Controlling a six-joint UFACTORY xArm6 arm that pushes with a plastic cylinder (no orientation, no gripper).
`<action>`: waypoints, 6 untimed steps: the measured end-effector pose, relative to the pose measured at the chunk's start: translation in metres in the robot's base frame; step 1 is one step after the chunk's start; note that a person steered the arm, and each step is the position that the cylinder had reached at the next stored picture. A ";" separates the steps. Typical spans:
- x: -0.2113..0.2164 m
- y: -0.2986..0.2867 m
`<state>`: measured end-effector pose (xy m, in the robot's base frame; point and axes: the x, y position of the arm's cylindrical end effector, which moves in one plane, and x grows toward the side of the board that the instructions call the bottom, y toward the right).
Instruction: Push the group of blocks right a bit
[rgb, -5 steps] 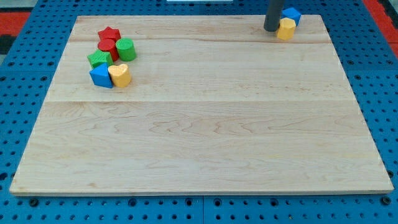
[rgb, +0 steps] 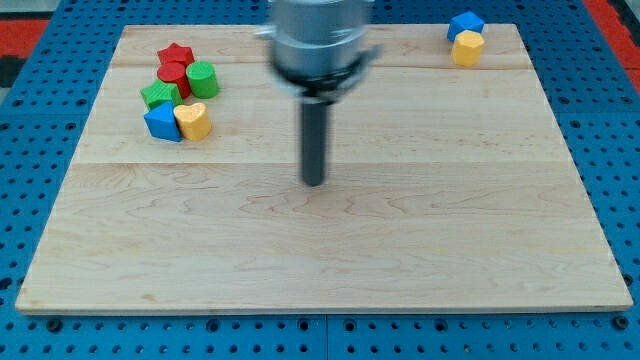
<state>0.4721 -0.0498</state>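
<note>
A tight group of blocks sits at the view's upper left of the wooden board (rgb: 330, 260): a red star (rgb: 176, 55), a red cylinder (rgb: 174, 75), a green cylinder (rgb: 202, 78), a green star-like block (rgb: 159, 96), a blue block (rgb: 160, 122) and a yellow heart-like block (rgb: 193, 120). My tip (rgb: 313, 182) stands near the board's middle, well to the right of and below this group, touching no block. The arm is blurred above the rod.
A blue block (rgb: 465, 23) and a yellow block (rgb: 466, 47) sit together at the board's upper right corner. A blue pegboard (rgb: 30, 150) surrounds the board.
My tip has moved from beside the yellow block at the upper right down and left to the board's middle. The yellow block has moved slightly right; no block in the upper left group has moved.
</note>
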 end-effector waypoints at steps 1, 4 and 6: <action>-0.003 -0.121; -0.088 -0.181; -0.109 -0.121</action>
